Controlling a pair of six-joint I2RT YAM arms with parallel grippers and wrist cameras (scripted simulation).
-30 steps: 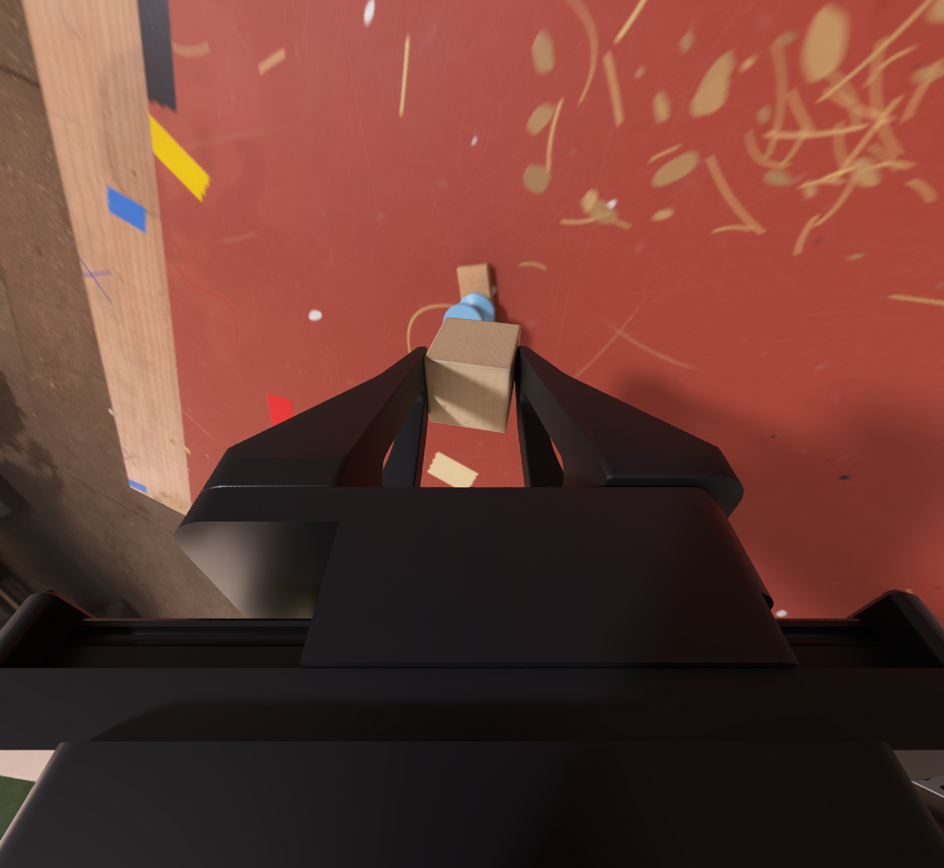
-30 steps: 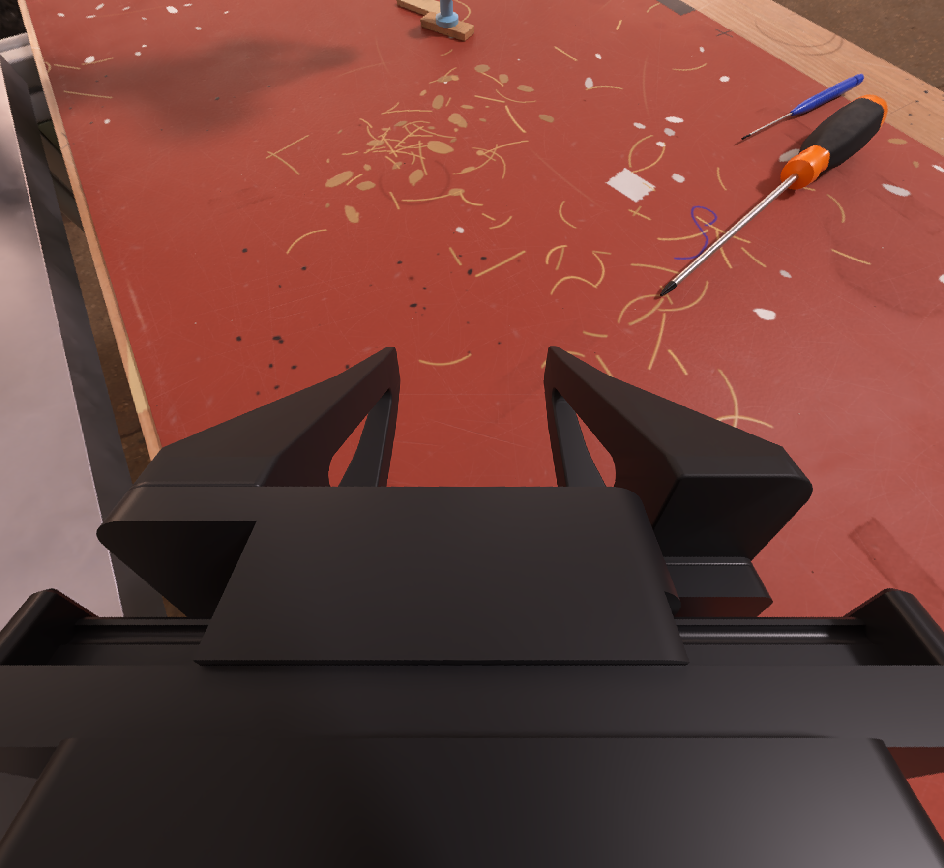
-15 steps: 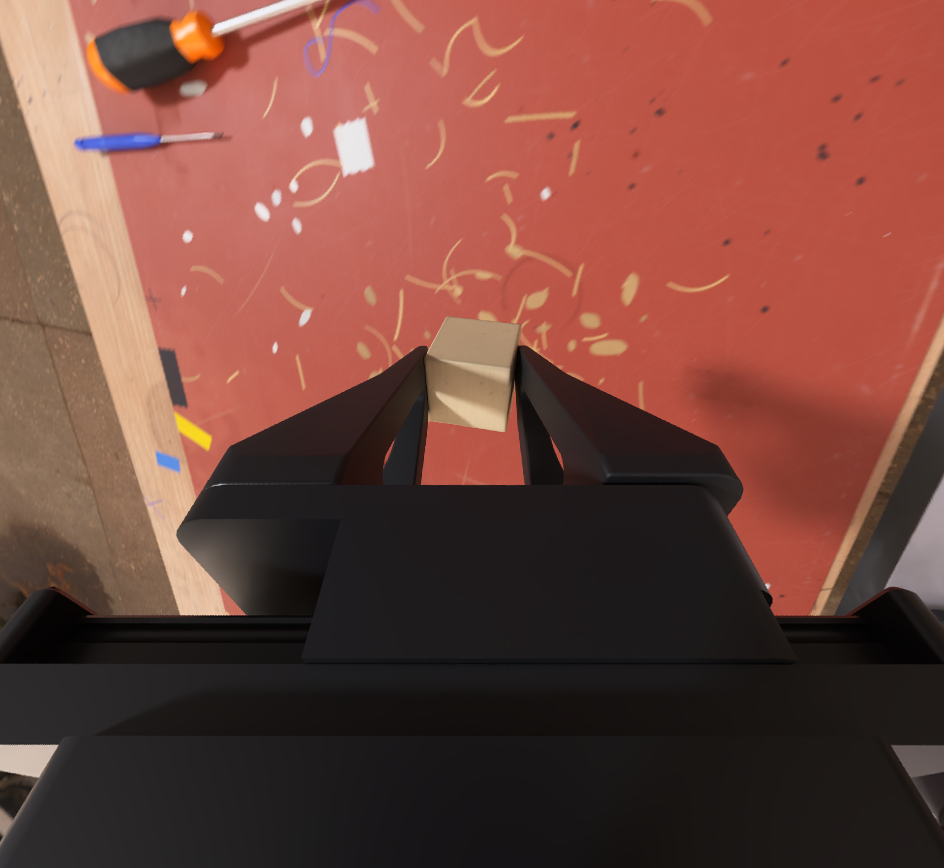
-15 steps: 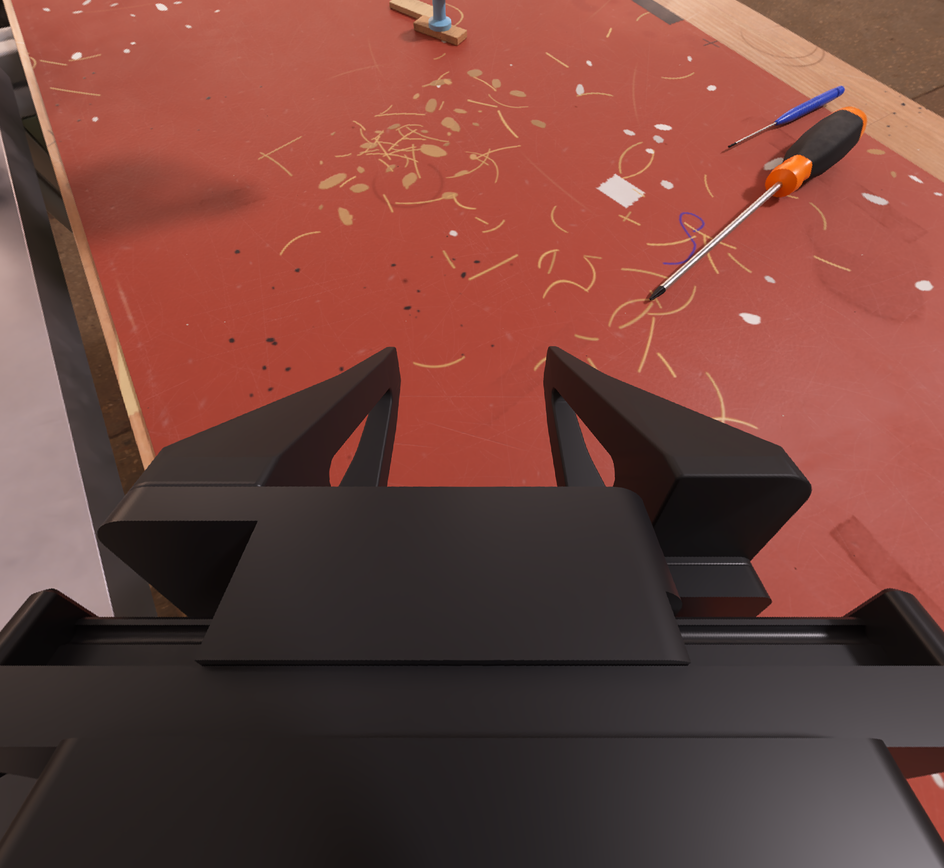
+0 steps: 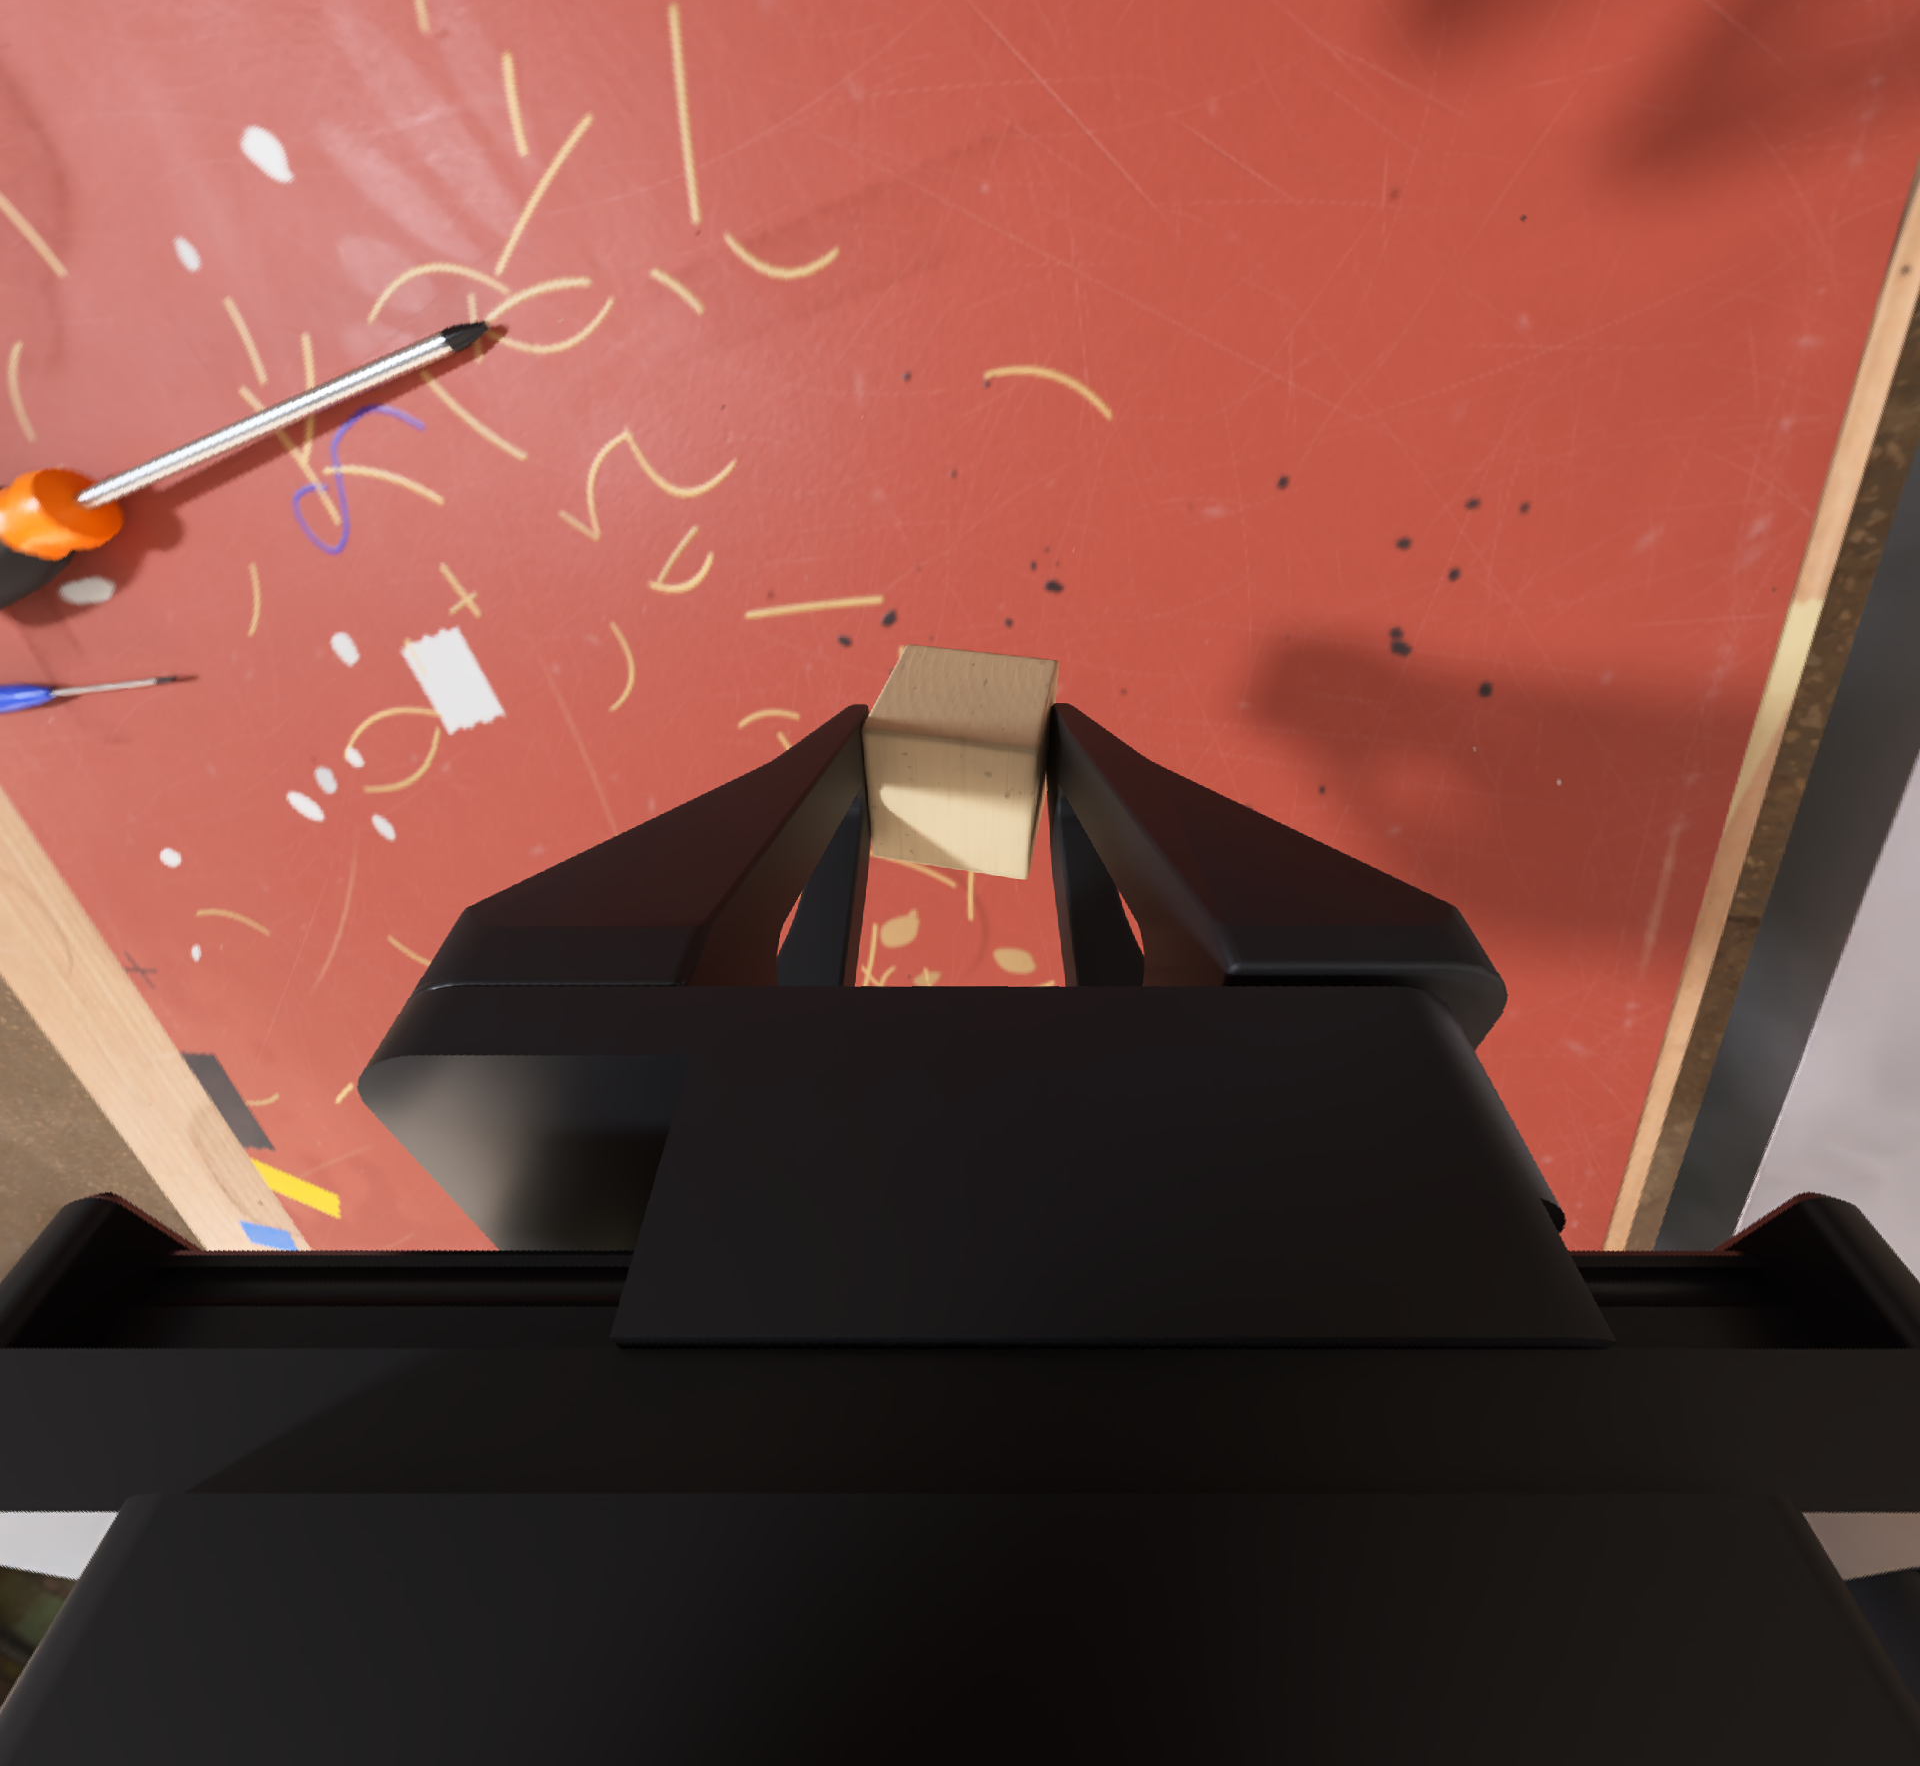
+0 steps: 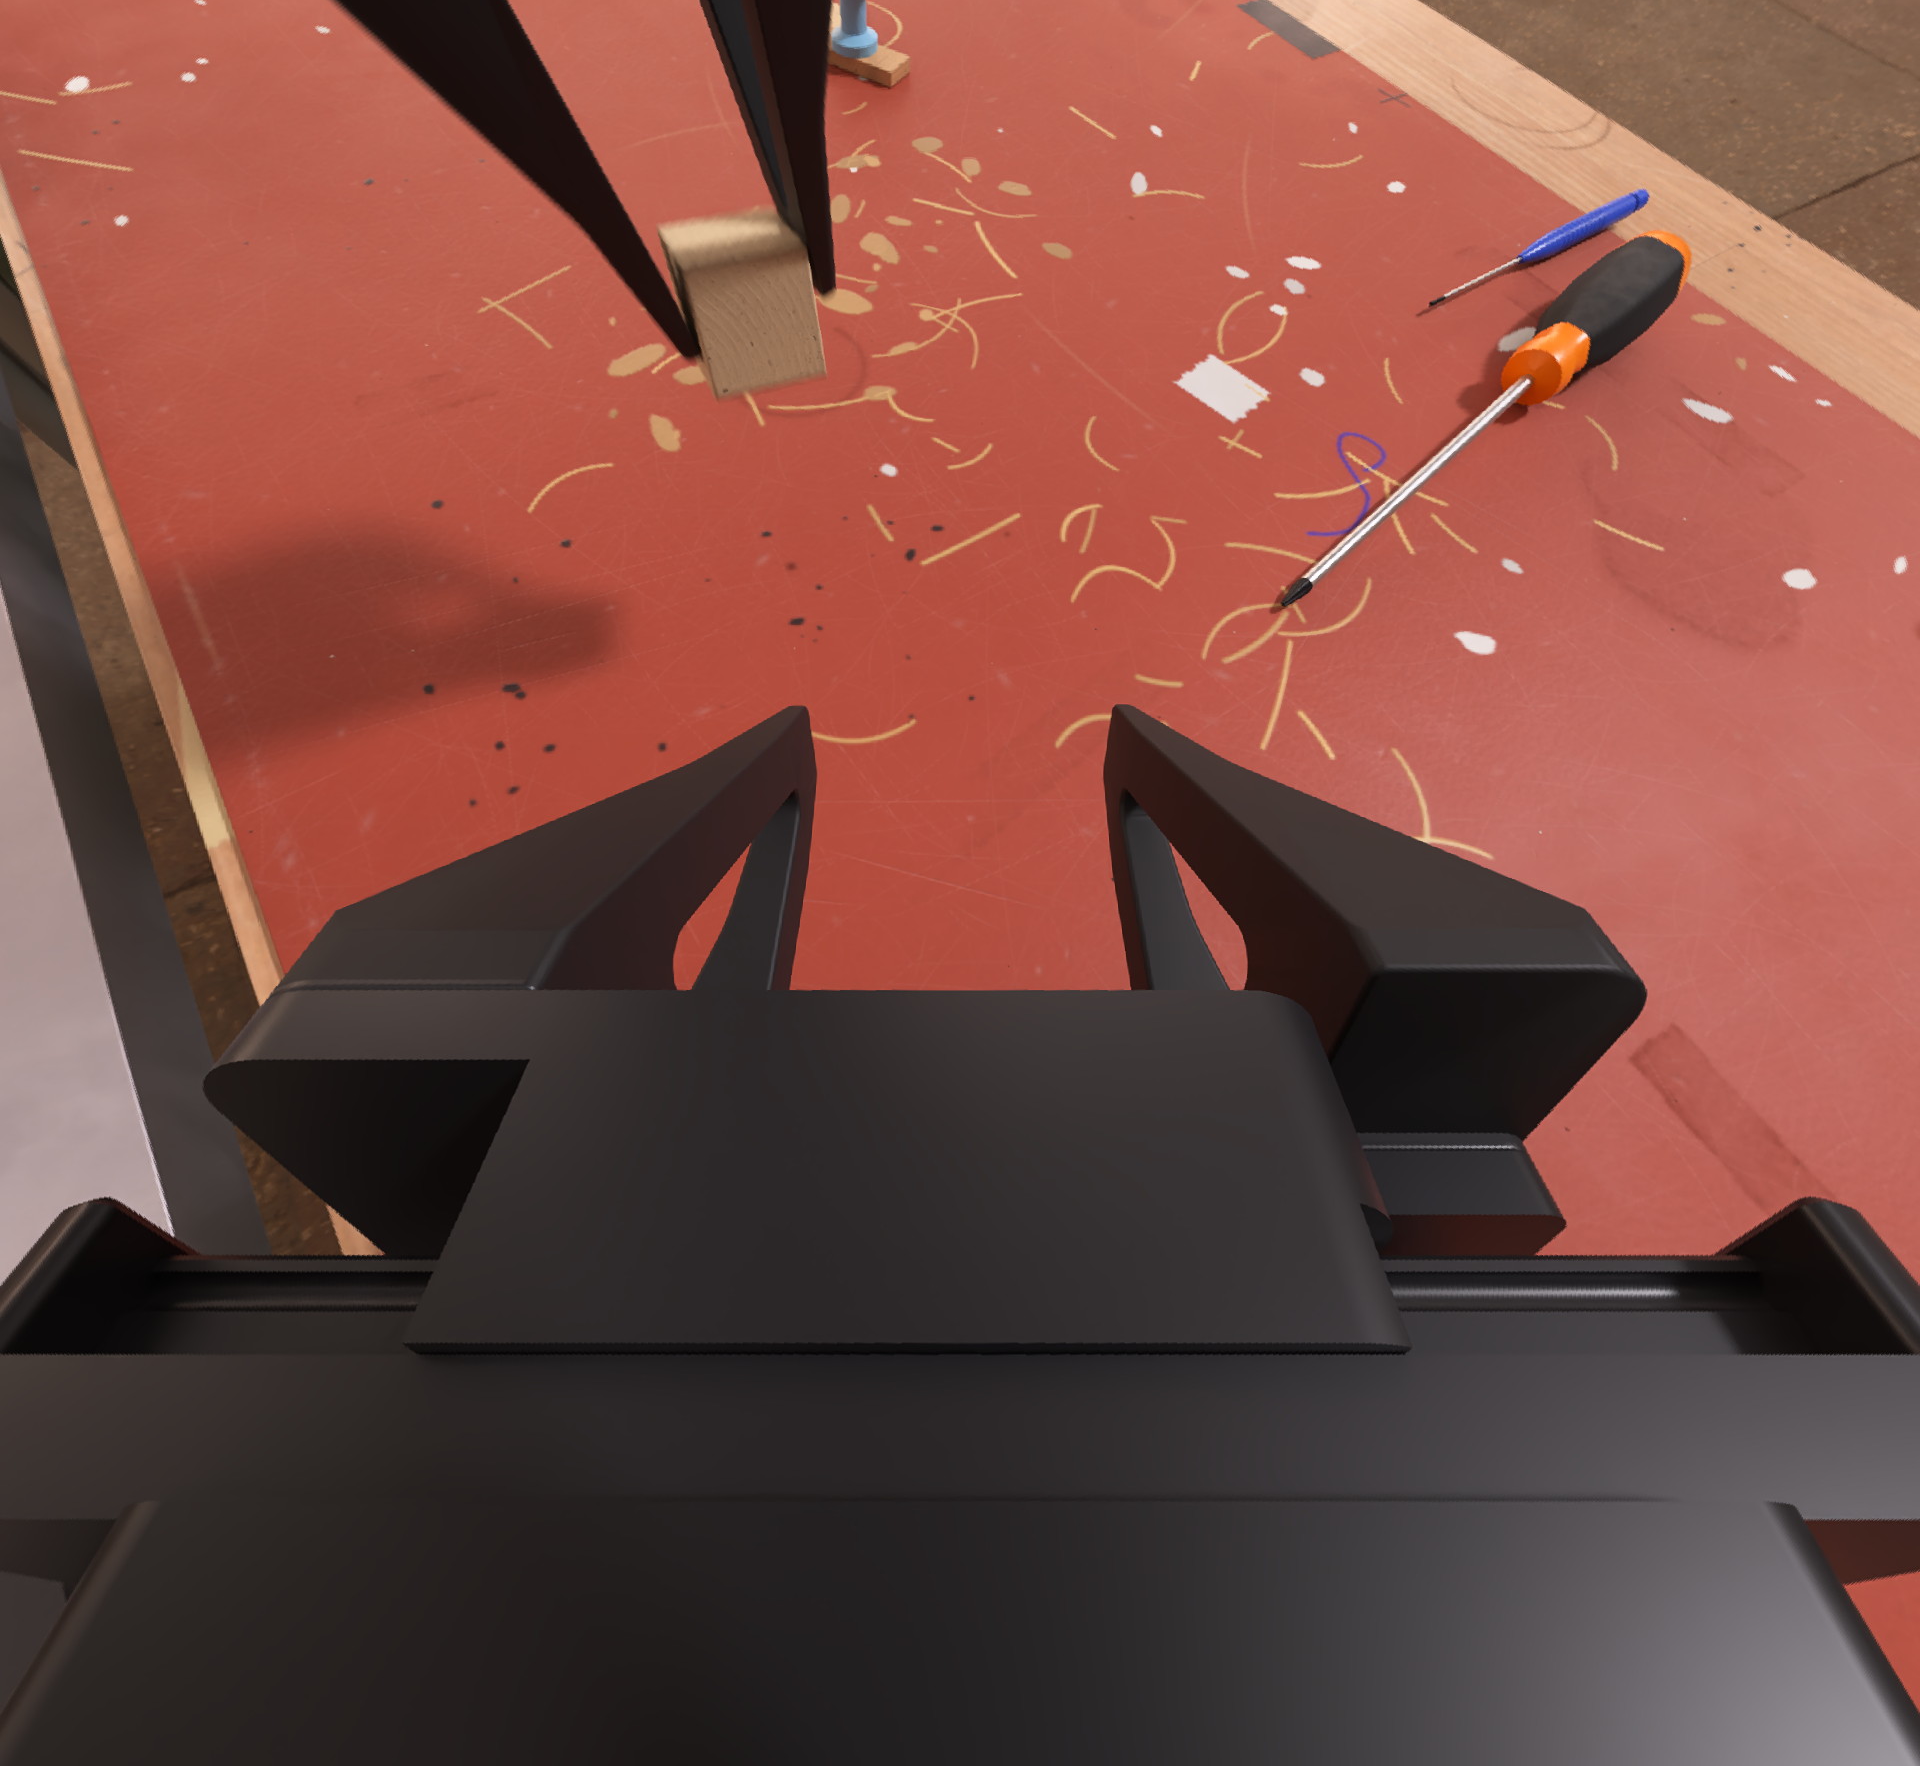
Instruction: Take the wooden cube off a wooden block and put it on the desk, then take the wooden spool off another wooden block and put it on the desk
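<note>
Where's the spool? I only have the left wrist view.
Observer: The right wrist view has it. The blue spool stands upright on a flat wooden block at the far end of the desk.
Operator: Right claw busy?
Observer: No. The right claw is open and empty, over the near end of the desk.
</note>
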